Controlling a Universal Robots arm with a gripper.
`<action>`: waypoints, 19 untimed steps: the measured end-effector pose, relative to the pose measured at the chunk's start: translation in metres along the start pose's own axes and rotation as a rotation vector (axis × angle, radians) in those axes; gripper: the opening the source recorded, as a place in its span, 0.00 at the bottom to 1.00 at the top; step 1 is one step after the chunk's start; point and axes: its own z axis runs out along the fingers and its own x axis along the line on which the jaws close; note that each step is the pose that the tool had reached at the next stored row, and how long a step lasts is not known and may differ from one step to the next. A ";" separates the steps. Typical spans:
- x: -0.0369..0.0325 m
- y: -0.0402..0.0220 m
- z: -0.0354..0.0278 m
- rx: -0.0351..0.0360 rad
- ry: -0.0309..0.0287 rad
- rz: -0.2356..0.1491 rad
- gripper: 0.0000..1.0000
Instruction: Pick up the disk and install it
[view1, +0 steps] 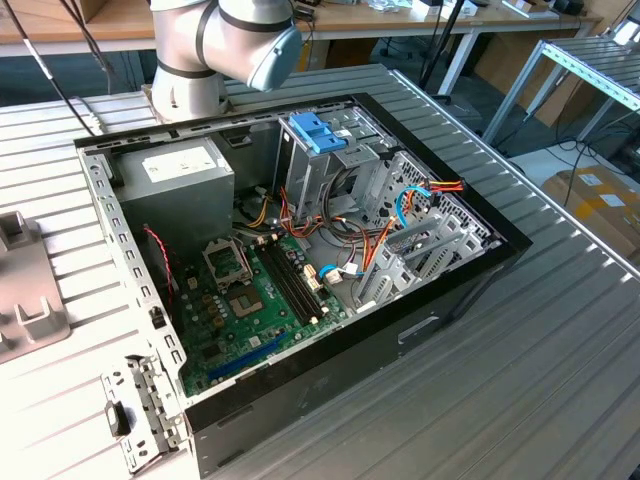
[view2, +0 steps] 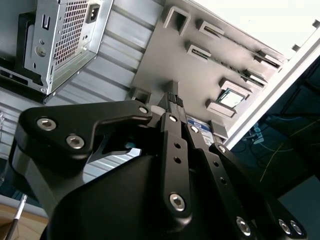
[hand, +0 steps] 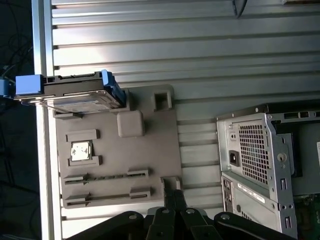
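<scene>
first wrist view: disk (hand: 75, 93) (label unreadable) on tray (hand: 150, 150).

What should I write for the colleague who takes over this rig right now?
The gripper is shut and empty, near the edge of the grey plastic fixture tray.
The flat dark and silver hard drive with bright blue side rails sits on that tray, untouched.
The open black metal computer case lies beside the tray.
Done: nothing. Left: pickup and install.

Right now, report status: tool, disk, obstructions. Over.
Black tool shut, empty. Flat silver-and-dark hard drive with blue rails sits on grey moulded tray, apart from tool. Tray's raised blocks lie between.
</scene>
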 end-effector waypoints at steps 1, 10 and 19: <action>0.0006 0.0002 0.0001 0.0000 0.0000 0.000 0.11; 0.0092 0.0006 0.0003 0.0000 0.0000 0.000 0.11; 0.0154 0.0008 0.0005 0.0000 -0.0001 0.000 0.11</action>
